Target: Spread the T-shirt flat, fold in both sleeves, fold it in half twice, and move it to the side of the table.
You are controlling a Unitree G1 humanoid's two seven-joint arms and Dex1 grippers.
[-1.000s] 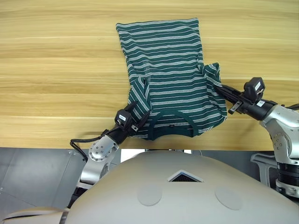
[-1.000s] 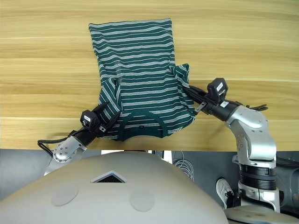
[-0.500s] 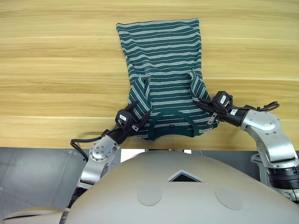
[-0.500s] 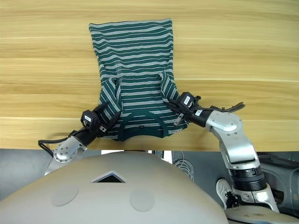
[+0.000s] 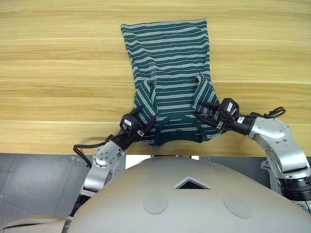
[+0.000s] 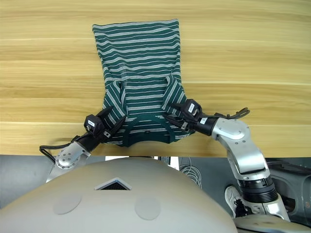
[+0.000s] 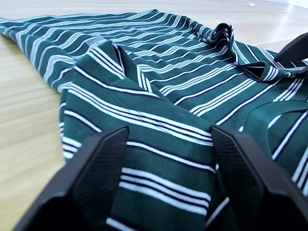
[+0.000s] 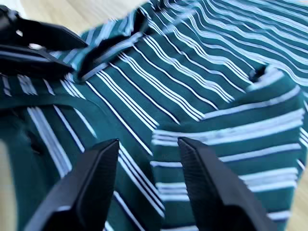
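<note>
In the head camera's two views, the T-shirt [image 5: 170, 68] is seen lying on the wooden table [image 5: 58, 73]. Its hem is at the far end and its collar [image 5: 180, 117] is at the near edge, between the two grippers. Both sleeves are folded in over the body (the left sleeve [image 5: 145, 94] and the right sleeve [image 5: 204, 90] lie as narrow flaps, apart from each other). The left gripper [image 5: 145, 119] is placed at the shirt's left shoulder, jaws held apart, with shoulder fabric between and just ahead of them. The right gripper [image 5: 203, 110] is placed at the right shoulder, jaws likewise spread, with the near end of the folded right sleeve just ahead of them. Nothing is clamped by either.

In the left wrist view, the left gripper's fingers [image 7: 96, 173] are shown wide apart. Striped fabric fills the gap between them, and a raised fold runs away ahead of the jaws. Bare table is seen outside one finger. Well beyond the jaws, a dark finger of the right gripper [image 7: 294, 48] is visible at the other shoulder.

In the right wrist view, the right gripper's fingers [image 8: 91, 187] are shown parted, and the edge of the folded sleeve lies between them. Ahead of the jaws, past the collar [image 8: 113, 45], the left gripper [image 8: 33, 45] is seen.
</note>
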